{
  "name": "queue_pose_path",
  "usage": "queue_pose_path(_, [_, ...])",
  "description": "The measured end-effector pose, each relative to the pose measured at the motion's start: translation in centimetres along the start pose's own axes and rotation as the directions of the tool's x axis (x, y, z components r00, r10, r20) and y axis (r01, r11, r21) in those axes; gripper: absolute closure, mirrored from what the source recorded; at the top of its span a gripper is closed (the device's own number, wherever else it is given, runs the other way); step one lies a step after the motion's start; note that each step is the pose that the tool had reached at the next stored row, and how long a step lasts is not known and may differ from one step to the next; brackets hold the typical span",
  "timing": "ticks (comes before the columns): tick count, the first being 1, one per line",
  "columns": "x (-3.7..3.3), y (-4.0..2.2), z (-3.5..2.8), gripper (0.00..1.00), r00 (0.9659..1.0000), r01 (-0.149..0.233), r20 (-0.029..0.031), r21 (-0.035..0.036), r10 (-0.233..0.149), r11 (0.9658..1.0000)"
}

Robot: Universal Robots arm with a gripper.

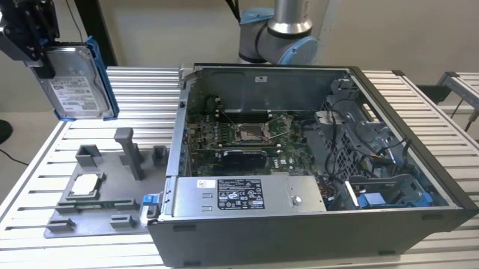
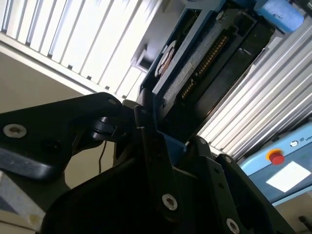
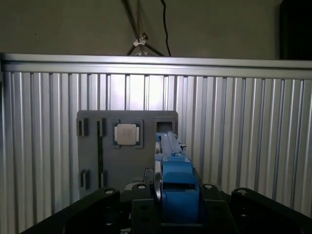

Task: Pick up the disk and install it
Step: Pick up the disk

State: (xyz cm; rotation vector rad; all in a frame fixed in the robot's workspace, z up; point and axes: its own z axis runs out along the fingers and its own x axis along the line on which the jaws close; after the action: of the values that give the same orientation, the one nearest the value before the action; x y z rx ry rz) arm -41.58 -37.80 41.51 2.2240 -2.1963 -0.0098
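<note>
The disk (image 1: 75, 84), a silver-grey drive with a white label in a blue bracket, hangs upright in the air above the table's far corner at the exterior view's left. My black gripper (image 1: 44, 59) is shut on its upper edge. In the first wrist view the disk (image 3: 174, 175) shows edge-on between the fingers, its blue bracket toward the camera, above the grey fixture plate (image 3: 92, 146). The second wrist view shows the disk's (image 2: 195, 63) connector end beyond the gripper (image 2: 146, 124).
The open computer case (image 1: 187, 140) lies on the slatted table, with motherboard (image 1: 239, 134), silver power supply box (image 1: 247, 193) and blue drive bay (image 1: 382, 199) inside. The grey fixture plate (image 1: 97, 207) at the exterior view's left carries a small square chip (image 1: 86, 182) and upright posts (image 1: 127, 151).
</note>
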Motion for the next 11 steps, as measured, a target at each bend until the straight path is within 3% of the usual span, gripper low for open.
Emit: queue_pose_path(11, [0.02,0.02,-1.48,1.00,1.0000,0.000,-0.0009,0.0000,0.000,1.0000])
